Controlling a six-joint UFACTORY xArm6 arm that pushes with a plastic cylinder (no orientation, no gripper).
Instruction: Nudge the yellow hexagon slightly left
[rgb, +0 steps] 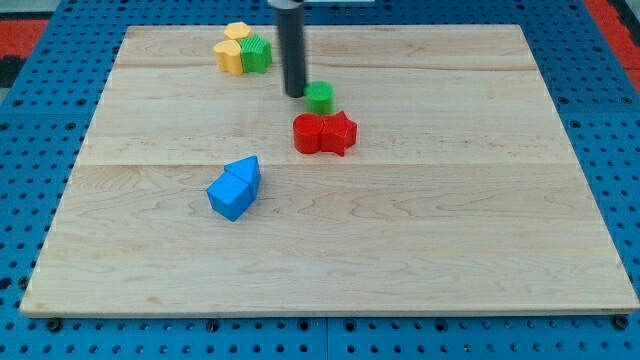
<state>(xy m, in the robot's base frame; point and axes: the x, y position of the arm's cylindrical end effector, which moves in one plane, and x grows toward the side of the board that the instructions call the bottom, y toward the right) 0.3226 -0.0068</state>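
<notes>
The yellow hexagon (238, 31) sits near the view's top, left of centre. It touches a second yellow block (230, 56) below it and a green block (257, 52) at its lower right. My tip (295, 94) rests on the board to the right of and below this cluster, well apart from the hexagon. The tip is just left of a green cylinder (319, 96), close to it or touching it.
A red block (309, 134) and a red star (340, 132) sit together below the green cylinder. Two blue blocks, a triangular one (244, 171) and a cube-like one (229, 197), touch at left of centre. The wooden board (450, 220) lies on a blue pegboard.
</notes>
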